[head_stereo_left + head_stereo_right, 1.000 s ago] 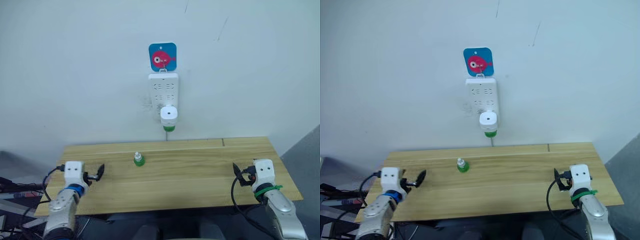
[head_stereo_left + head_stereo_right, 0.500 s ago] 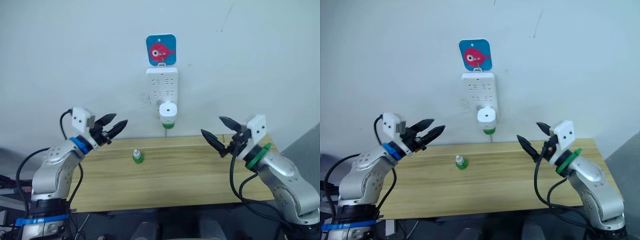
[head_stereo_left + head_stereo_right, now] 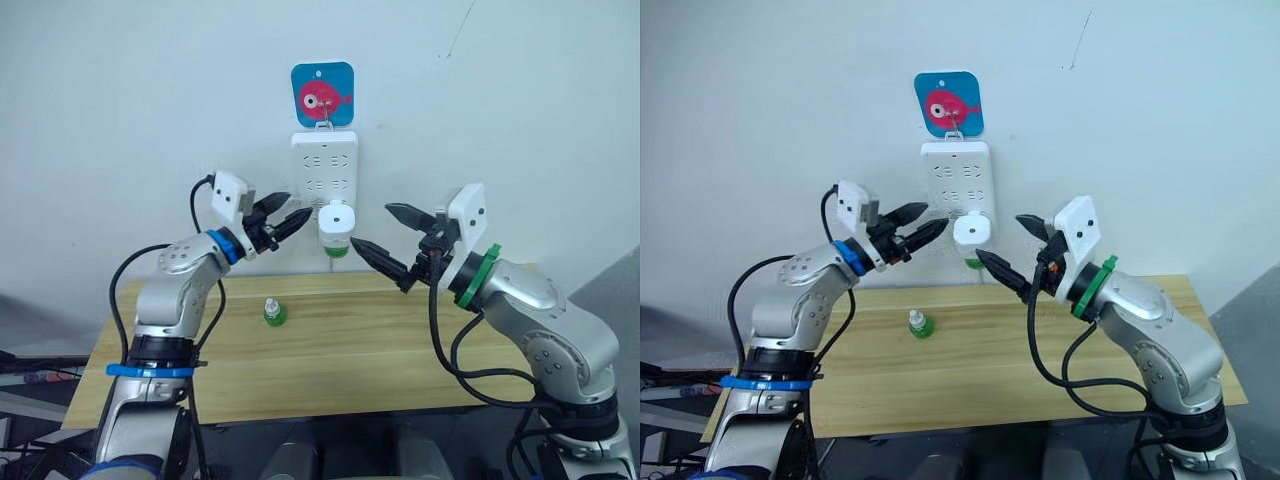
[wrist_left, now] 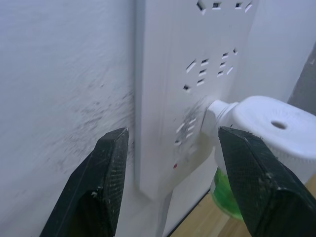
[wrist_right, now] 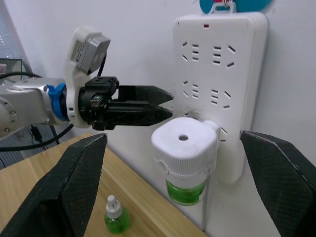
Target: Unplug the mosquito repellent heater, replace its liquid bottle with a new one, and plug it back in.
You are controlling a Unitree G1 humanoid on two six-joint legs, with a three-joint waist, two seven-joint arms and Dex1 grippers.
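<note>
a white multi-socket power strip (image 3: 324,180) hangs upright on a pale wall (image 3: 130,110), beneath a blue square hook plaque bearing a pink fish (image 3: 323,94), above a wooden counter (image 3: 340,370).

Even, bright indoor light, soft faint shadows on the wall (image 3: 120,120); sharp head views, no glare, close finger pads (image 4: 94,197) slightly soft.

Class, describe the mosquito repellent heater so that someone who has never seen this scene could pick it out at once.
Find the tall white power strip hanging on the wall under a blue fish sign. Plugged into its lowest sockets is the mosquito repellent heater: a small rounded white unit with a dark centre hole and green liquid beneath, unlike the loose green bottle on the table.
</note>
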